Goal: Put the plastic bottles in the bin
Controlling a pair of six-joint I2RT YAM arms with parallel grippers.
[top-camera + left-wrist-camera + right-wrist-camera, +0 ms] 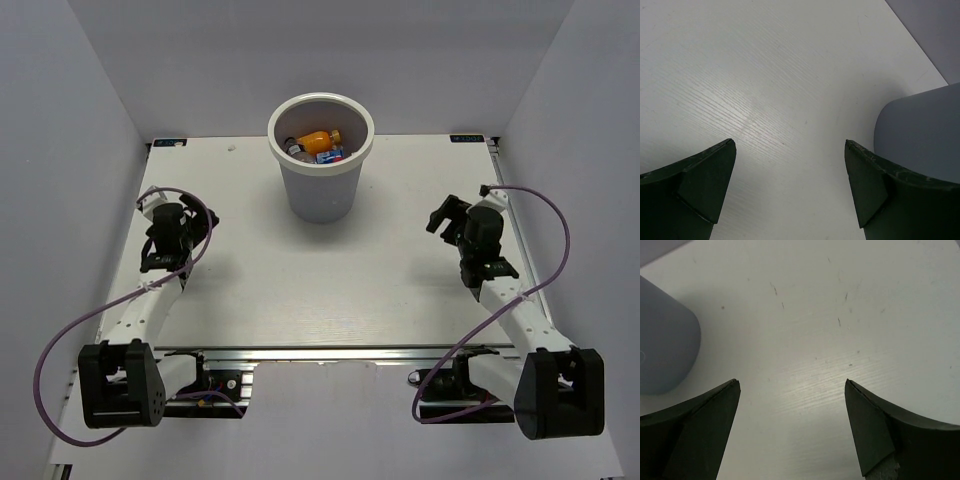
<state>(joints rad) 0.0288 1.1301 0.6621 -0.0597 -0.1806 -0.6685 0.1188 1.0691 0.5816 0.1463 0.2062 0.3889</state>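
both claws are spread wide with nothing between them: the left gripper (790, 145) and the right gripper (792, 382) each frame only bare table (300, 290). the bottles i can find all lie inside the bin (320, 195) at the far middle, and i see none on the table, so i judge the sorting done or nearly so. the step now is parking the arms. to do that well i'd pull each one straight back toward its base, keeping low and wide of the bin so neither finger clips its wall.

only the overhead camera looks into the bin: the orange bottle (318, 140) on top, a blue-labelled one (331, 157) beside it, the rest too buried to count. the wrist cameras catch just the bin's grey outer wall at the frame edge.
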